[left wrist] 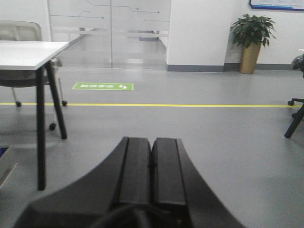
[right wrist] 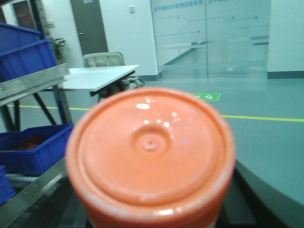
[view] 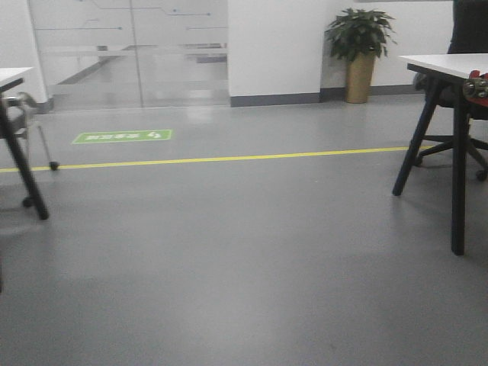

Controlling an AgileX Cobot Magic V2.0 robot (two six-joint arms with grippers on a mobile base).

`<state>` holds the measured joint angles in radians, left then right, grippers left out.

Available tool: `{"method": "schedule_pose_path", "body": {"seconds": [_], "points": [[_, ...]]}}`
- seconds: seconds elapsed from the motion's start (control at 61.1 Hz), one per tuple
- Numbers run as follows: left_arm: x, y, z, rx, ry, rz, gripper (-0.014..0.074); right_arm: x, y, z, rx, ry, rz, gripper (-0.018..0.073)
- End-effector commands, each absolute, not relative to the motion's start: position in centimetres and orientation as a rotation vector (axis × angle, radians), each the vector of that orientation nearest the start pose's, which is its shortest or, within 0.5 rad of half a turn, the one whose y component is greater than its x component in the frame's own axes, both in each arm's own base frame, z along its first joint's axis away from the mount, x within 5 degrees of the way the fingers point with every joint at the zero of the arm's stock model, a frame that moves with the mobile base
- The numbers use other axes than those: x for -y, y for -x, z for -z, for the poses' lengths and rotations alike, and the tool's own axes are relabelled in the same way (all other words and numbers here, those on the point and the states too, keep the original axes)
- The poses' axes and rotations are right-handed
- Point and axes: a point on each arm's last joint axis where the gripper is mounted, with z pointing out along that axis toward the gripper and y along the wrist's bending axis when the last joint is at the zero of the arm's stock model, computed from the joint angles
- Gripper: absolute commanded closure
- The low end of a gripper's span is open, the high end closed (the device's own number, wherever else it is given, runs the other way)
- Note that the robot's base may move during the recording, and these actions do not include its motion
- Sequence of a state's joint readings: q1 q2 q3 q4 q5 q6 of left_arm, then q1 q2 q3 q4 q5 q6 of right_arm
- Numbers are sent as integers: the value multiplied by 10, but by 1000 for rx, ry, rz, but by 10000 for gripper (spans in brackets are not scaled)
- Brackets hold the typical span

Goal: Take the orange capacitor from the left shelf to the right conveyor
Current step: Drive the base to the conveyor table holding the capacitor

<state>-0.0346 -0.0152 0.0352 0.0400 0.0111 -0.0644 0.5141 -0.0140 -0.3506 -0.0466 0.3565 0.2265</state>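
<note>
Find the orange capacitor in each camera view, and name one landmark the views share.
Front view: not in it.
Left wrist view: not in it.
Right wrist view: orange capacitor fills the lower centre, flat end facing the camera.
Shared landmark: green floor sign, in all three.

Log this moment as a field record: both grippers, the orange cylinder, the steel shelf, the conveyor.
left gripper: shut, empty, over grey floor
orange capacitor: orange cylinder, flat end filling the right wrist view, clear of the shelf
right gripper: hidden behind the cylinder, evidently clamped on it
left shelf: shiny stainless-steel rack at left, blue plastic bins on it
right conveyor: not identifiable in any view
</note>
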Motion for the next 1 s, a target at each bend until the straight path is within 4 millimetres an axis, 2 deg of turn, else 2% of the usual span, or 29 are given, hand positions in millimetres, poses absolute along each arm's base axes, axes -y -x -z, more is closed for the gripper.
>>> {"method": "schedule_pose_path", "body": {"seconds": [0.0,0.982], "points": [[2,-56,-202,-1439,-3,58,722,-7,-15,-312,-1352,220,-570,505],[2,-56,-202,-1439,-3,58,722,-7,-15,-312,-1352,220,-570,505]]}}
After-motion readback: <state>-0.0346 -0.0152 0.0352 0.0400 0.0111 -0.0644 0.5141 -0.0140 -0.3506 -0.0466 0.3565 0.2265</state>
